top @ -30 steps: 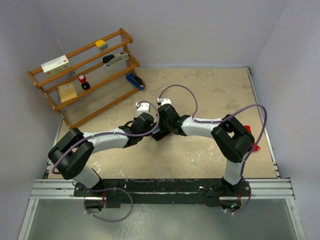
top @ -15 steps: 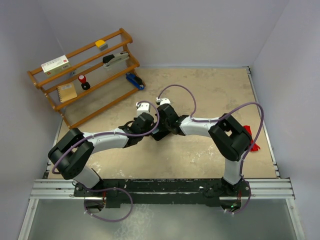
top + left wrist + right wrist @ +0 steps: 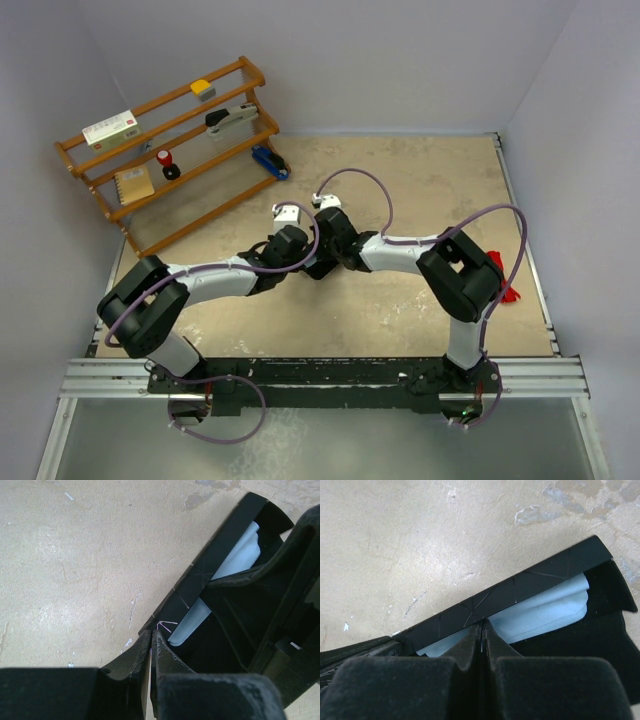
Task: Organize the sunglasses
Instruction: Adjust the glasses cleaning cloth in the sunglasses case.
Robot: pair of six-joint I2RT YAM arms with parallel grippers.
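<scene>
Shelving (image 3: 170, 150) of wood stands far left on the table (image 3: 430, 180). At centre my left gripper (image 3: 151, 639) is pinched tight on the edge of the black case (image 3: 210, 572), pale blue cloth (image 3: 235, 555) showing inside. My right gripper (image 3: 482, 630) is shut against the cloth in the same case. Red sunglasses (image 3: 511, 292) lie at the table's right edge, partly hidden behind my right elbow, well apart from both grippers.

Sunglasses (image 3: 511, 293) at table (image 3: 440, 190) edge, rack (image 3: 262, 110) back-left
</scene>
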